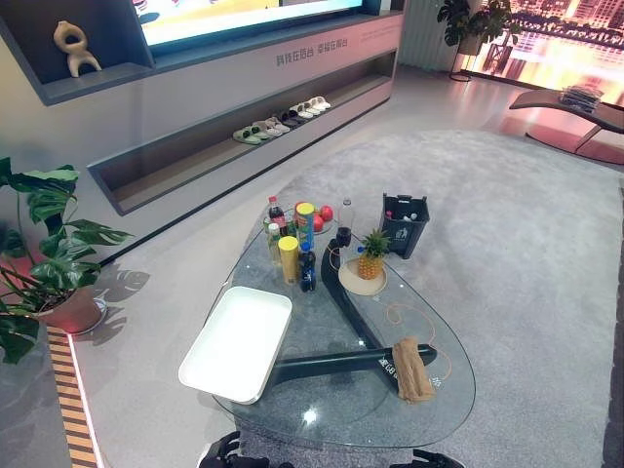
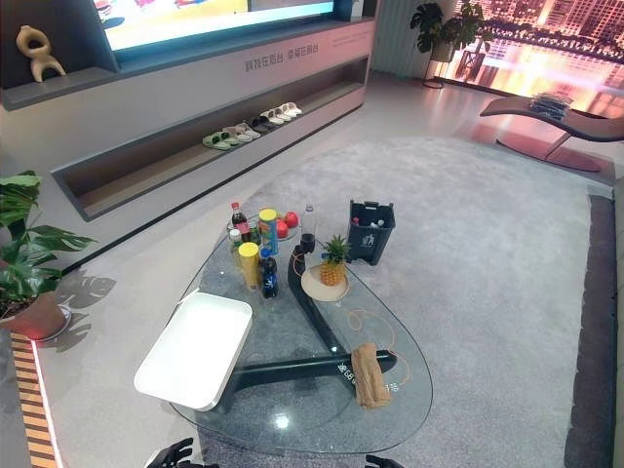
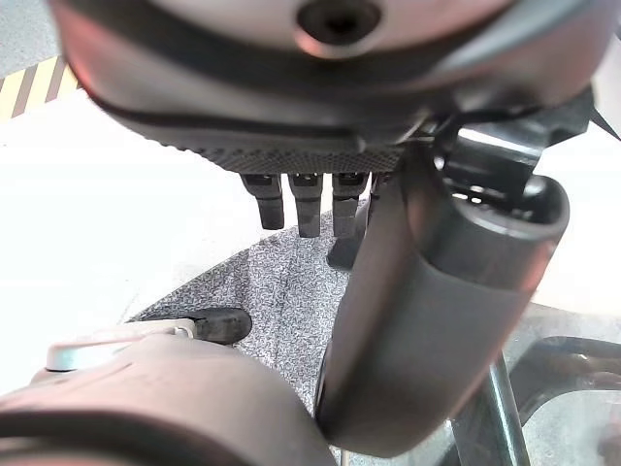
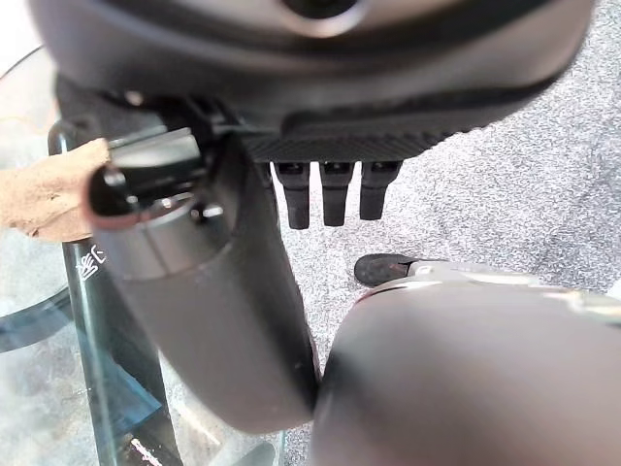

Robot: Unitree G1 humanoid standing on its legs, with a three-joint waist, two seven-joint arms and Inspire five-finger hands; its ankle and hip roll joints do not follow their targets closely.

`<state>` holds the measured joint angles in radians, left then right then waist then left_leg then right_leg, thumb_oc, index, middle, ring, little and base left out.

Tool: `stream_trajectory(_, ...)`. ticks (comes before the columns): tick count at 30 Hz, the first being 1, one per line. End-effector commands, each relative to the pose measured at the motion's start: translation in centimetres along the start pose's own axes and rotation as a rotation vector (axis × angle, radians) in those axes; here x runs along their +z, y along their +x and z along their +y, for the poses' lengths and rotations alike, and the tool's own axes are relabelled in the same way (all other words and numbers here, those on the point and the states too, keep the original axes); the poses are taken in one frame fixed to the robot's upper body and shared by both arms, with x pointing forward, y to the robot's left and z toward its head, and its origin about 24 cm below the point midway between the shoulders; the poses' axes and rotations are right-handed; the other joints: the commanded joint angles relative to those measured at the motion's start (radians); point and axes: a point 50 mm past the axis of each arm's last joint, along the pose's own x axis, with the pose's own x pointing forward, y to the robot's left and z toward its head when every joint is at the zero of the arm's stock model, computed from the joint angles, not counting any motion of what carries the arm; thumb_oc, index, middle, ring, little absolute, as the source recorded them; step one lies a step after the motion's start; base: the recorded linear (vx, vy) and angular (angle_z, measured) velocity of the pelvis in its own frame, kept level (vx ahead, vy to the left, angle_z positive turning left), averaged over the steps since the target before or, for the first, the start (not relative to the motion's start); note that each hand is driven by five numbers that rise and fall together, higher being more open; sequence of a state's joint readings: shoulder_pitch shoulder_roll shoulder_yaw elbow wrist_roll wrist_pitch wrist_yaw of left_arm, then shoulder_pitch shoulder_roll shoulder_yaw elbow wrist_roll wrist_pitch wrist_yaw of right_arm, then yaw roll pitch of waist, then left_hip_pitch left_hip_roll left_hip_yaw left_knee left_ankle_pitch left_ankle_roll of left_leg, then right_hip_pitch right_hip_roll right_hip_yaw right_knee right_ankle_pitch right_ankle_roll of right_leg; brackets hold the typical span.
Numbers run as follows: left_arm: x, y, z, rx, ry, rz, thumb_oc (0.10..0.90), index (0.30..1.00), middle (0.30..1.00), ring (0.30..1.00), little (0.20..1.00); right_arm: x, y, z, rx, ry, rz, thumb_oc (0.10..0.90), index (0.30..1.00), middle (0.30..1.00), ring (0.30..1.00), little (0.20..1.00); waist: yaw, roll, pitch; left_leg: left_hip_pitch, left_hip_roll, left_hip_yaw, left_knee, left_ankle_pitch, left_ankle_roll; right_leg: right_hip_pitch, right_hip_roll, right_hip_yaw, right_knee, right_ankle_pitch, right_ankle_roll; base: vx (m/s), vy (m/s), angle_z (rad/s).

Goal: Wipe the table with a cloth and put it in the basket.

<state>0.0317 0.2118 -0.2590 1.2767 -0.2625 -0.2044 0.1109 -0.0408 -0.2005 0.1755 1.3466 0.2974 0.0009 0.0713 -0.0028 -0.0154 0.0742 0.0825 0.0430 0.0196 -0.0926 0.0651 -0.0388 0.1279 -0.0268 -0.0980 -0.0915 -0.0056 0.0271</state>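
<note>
- Tan cloth (image 1: pixel 413 369) lying folded on the near right of the glass counter (image 1: pixel 322 429), untouched, well apart from both hands.
- Dark basket (image 1: pixel 403 224) standing on the rug past the counter's far right edge.
- Left hand (image 3: pixel 303 202) and right hand (image 4: pixel 323 191) hanging low at the near edge, fingers straight and apart, holding nothing.
- Best start, judging from here: reach the right hand forward, press flat on the cloth, steer clear of the pineapple (image 1: pixel 370 255) and bottles (image 1: pixel 307 265).
- Right wrist view catching the cloth's edge beside the thumb; eye views giving the whole layout, white tray (image 1: pixel 238 341) included.

Dark Chinese characters run along the grey wall unit (image 1: pixel 244 97); too small to read.
</note>
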Motion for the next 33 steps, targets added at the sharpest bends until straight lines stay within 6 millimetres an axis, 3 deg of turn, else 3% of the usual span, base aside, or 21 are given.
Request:
stream_trajectory(1,3.5,0.8,-1.4,-0.025,-0.035,-0.082,0.800,0.900,0.900,0.900,0.900,-0.4,0.0,-0.2,0.002,-0.016,0.058,0.800,0.900,0.900,0.900,0.900,0.007,-0.015,0.034,0.034,-0.037,0.013,0.005,-0.084,0.033,-0.012,-0.052,-0.012,0.004,0.045,0.057,0.00,0.000,0.00)
stream_trajectory(23,3.6,0.8,-1.5,-0.028,-0.027,-0.088,0.800,0.900,0.900,0.900,0.900,-0.5,0.0,-0.3,-0.004,-0.018,0.062,0.800,0.900,0.900,0.900,0.900,0.007,-0.012,0.038,0.033,-0.038,0.012,0.005,-0.083,0.034,-0.013,-0.050,-0.012,0.004,0.044,0.056,0.00,0.000,0.00)
stream_trajectory(33,3.5,0.8,-1.3,-0.015,-0.001,-0.084,0.800,0.900,0.900,0.900,0.900,0.6,0.0,-0.6,-0.022,-0.016,0.001,0.800,0.900,0.900,0.900,0.900,0.009,-0.014,0.055,0.020,-0.038,0.012,0.005,-0.079,0.033,-0.027,-0.048,-0.011,0.004,0.051,0.057,0.00,-0.001,0.00)
